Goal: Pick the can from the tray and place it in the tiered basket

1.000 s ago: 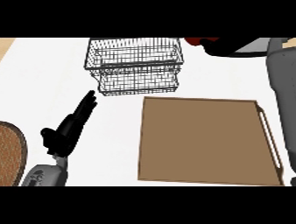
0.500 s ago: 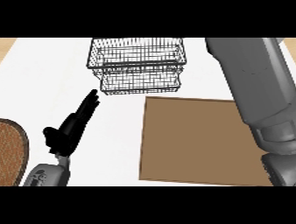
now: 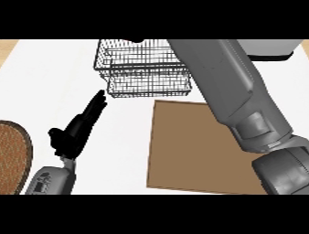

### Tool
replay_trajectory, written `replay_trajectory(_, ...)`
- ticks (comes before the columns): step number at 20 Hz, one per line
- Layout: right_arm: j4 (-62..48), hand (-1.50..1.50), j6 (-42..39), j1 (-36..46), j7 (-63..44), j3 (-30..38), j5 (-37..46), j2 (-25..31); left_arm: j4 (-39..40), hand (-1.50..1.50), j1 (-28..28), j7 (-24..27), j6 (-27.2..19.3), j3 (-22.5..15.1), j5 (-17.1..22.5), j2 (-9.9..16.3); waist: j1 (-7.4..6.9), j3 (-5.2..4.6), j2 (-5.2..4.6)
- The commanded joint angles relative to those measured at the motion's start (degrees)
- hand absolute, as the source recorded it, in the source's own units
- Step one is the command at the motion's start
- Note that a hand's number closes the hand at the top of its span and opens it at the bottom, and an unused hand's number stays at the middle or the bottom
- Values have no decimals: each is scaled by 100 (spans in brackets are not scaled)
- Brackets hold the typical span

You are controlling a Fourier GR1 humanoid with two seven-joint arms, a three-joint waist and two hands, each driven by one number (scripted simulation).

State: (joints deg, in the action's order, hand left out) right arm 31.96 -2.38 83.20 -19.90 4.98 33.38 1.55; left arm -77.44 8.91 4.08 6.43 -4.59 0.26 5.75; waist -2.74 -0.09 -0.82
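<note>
Can is barely showing up, and my right hand is nearly out of sight too, since my right forearm (image 3: 242, 109) is blocking the tray (image 3: 184, 146) and part of the tiered basket (image 3: 140, 68). My left hand (image 3: 76, 130) is resting on the desk (image 3: 49, 77), fingers straight, beside a woven mat (image 3: 2, 155).

My robot hand (image 3: 76, 130) is black, the tray (image 3: 184, 151) plain brown, the tiered basket (image 3: 140, 68) dark wire mesh, the table (image 3: 49, 77) white.
</note>
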Motion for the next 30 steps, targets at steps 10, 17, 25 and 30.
replay_trajectory(10, -1426, 150, 388, 572, 689, 338, -1065, -154, 125, 0, 10, 207, -13, -21, -113, -70, -77, -1, -34)
replay_trajectory(17, -1998, -150, 305, 919, -495, 888, -2220, -155, 110, 0, -54, 141, 129, -96, -78, -74, -171, -2, -9)
replay_trajectory(25, -1699, -150, 1661, 723, -23, 917, -2232, -78, 14, 0, -248, 182, -207, -190, -275, -296, 66, 4, 28)
replay_trajectory(30, -1564, -150, 2556, 664, -45, 748, -1846, 668, 114, 0, -168, 181, 3, 138, -60, 4, 182, 2, 37)
